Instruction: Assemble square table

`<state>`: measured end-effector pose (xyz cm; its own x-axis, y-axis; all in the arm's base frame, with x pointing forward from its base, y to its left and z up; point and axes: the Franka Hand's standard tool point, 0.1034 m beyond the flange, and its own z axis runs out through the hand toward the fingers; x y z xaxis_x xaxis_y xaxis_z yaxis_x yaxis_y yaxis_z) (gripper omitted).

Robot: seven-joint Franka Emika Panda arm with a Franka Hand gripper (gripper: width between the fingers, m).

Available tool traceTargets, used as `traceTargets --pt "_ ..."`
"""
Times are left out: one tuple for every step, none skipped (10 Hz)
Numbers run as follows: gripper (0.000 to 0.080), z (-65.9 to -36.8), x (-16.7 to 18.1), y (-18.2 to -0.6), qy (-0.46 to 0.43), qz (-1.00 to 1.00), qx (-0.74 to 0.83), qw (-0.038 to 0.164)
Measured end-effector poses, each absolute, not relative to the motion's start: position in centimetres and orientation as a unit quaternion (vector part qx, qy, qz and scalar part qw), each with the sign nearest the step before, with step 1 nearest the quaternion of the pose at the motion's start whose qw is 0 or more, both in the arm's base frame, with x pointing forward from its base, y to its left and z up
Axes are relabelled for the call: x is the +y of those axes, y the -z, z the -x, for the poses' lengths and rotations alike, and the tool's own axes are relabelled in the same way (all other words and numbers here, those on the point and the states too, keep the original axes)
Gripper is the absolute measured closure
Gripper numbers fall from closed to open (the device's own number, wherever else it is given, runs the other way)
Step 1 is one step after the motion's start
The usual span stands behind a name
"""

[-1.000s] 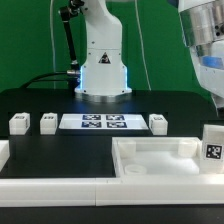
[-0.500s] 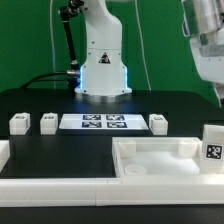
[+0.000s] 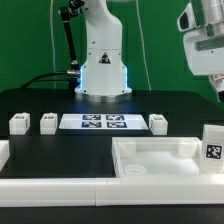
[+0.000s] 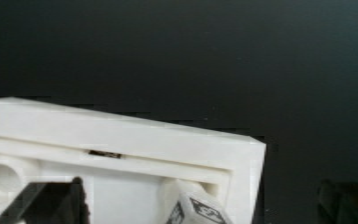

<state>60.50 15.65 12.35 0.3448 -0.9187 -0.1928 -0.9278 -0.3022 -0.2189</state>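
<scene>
The white square table top (image 3: 150, 160) lies rim-up at the front of the black table. One tagged leg (image 3: 211, 145) stands upright at its corner on the exterior view's right. Three more white legs (image 3: 19, 123) (image 3: 47, 122) (image 3: 158, 122) lie loose farther back. My gripper (image 3: 212, 82) hangs high above that standing leg, apart from it. In the wrist view the top's corner (image 4: 131, 140) and the leg's tag (image 4: 202, 208) show far below, between my dark fingertips (image 4: 48, 202). The gripper (image 4: 208, 200) is open and holds nothing.
The marker board (image 3: 103, 121) lies flat between the loose legs, in front of the arm's base (image 3: 103, 70). A long white bar fence (image 3: 60, 185) runs along the front edge.
My gripper has risen straight up from above the standing leg. The jaws stayed wide and none of the parts moved.
</scene>
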Motion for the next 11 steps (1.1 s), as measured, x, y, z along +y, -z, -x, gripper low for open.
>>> traceTargets --pt "0.0151 -60.5 15.5 -12.1 -0.008 0.827 0.543 0.147" --pt "0.0151 -60.3 15.1 -11.3 0.004 0.852 0.504 0.144" --pt "0.0151 -59.1 14.6 -10.7 0.009 0.878 0.459 0.137" --pt "0.0151 -57.4 13.9 -10.1 0.012 0.896 0.424 0.129" --pt "0.0151 -55.9 13.8 -9.9 0.009 0.914 0.387 0.123" --pt "0.0151 -54.4 14.0 -9.9 0.008 0.933 0.342 0.114" --pt "0.0151 -53.9 14.1 -9.6 0.02 0.946 0.307 0.102" --pt "0.0151 -53.5 14.4 -9.2 0.034 0.962 0.256 0.09" --pt "0.0151 -53.7 14.0 -9.3 0.037 0.968 0.231 0.089" --pt "0.0151 -53.8 13.9 -9.3 0.04 0.974 0.204 0.087" --pt "0.0151 -53.8 13.8 -9.2 0.043 0.981 0.171 0.084"
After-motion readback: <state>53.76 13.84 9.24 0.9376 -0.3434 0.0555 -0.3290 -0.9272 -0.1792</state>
